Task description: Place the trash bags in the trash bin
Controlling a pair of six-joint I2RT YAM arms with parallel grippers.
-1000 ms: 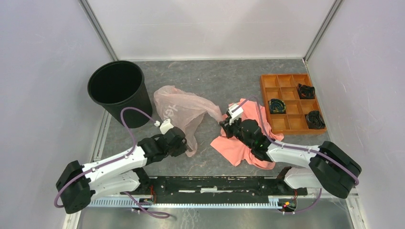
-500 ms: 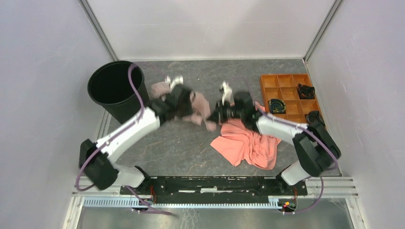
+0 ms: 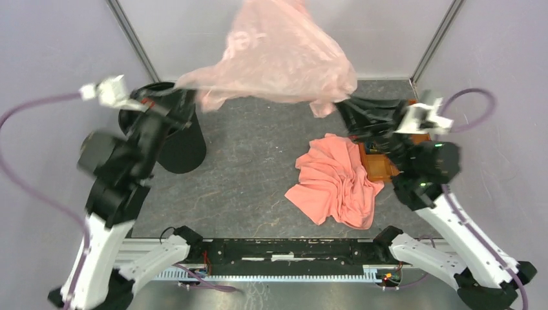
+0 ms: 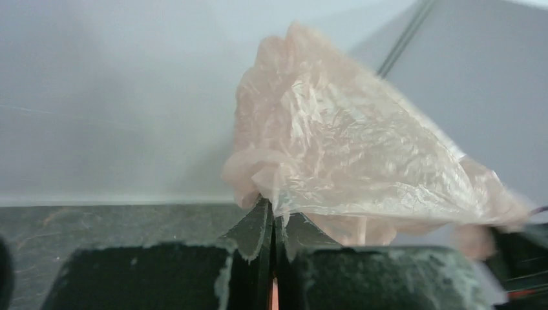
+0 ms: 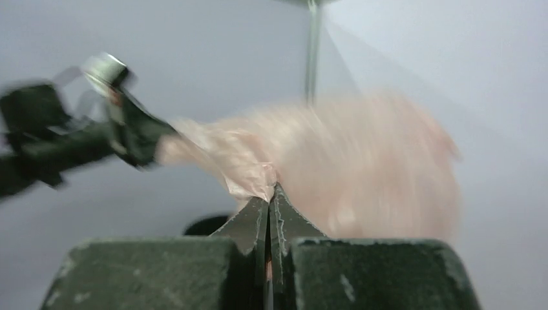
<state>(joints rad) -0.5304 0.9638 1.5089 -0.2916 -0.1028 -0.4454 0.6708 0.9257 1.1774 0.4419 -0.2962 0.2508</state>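
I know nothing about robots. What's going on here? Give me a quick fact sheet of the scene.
Bag: thin pale pink plastic bag, held in the air and stretched out
Left fingers: shut on one edge of the bag
Right fingers: shut on the opposite edge
Bin: black trash bin, upright at the far left; the bag is not in it
Other things: crumpled coral cloth lying flat; orange tray, mostly hidden
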